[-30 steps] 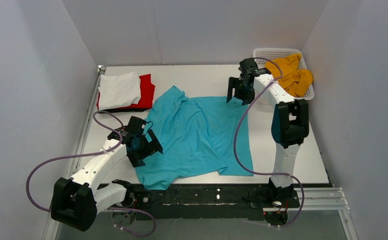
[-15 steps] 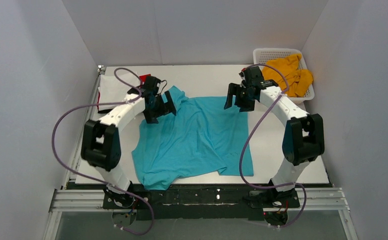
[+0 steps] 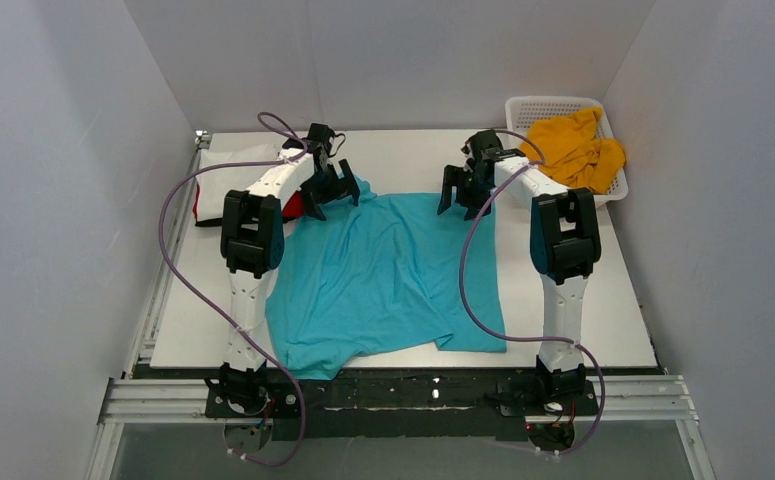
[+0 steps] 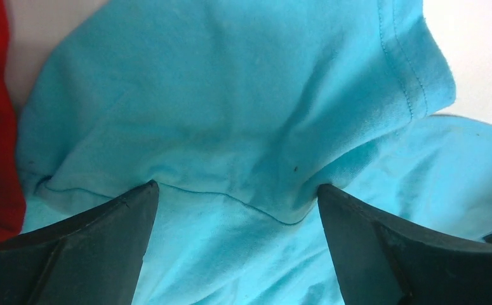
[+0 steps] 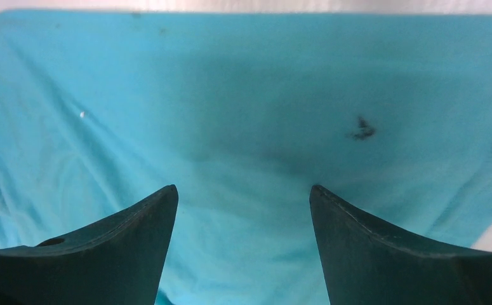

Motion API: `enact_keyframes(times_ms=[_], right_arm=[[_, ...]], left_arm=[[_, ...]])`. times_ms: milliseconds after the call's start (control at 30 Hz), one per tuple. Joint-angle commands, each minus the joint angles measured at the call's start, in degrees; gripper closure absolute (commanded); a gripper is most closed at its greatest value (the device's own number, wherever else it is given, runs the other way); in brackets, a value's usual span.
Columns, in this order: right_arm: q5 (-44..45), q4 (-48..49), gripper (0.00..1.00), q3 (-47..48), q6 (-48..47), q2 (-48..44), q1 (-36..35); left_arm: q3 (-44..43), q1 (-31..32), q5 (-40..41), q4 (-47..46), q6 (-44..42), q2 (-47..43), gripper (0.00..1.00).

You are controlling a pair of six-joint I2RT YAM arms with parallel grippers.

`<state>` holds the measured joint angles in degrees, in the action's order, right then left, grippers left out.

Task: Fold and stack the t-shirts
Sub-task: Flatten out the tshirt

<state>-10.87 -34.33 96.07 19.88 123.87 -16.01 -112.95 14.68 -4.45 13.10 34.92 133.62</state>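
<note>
- Top view: your turquoise t-shirt (image 3: 388,270) lies spread across the middle of the table (image 3: 403,150). The left tool (image 3: 335,192) is over its far-left sleeve and the right tool (image 3: 460,197) over its far-right corner. The white t-shirt (image 3: 225,170) and red t-shirt (image 3: 291,206) sit at the far left. The mustard-yellow t-shirt (image 3: 573,150) is in the basket (image 3: 553,103).
- Left wrist view: your left tool is released, jaws wide apart above the sleeve seam, with red cloth at the left edge.
- Right wrist view: your right tool is released too, jaws spread over smooth turquoise cloth near its far edge.
</note>
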Motion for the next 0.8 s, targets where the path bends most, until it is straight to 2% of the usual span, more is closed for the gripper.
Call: enact_keyframes(times_ms=[0,167,333,467,767], right_arm=[[-0.39,-2.91,0.16,3.54,-0.66,2.25,2.91],[-3.54,-4.99,0.18,5.6,0.28,3.79,5.52],[-4.22,-7.87,0.19,9.7,2.61,5.45,6.96],[1.09,-10.75,0.18,13.29,1.52,6.25,7.79],[4.74,-16.72,0.18,21.0,-1.09,10.79,9.31]], left_arm=[[-1.32,-2.53,3.64,11.28,3.02,4.59,0.02],[-1.35,-5.79,4.73,12.65,7.02,5.54,0.02],[-6.51,-8.31,4.45,16.73,6.94,8.47,0.02],[-9.01,-9.37,2.48,17.06,7.49,9.75,0.02],[-12.89,-9.54,-1.28,16.09,10.4,11.64,0.02]])
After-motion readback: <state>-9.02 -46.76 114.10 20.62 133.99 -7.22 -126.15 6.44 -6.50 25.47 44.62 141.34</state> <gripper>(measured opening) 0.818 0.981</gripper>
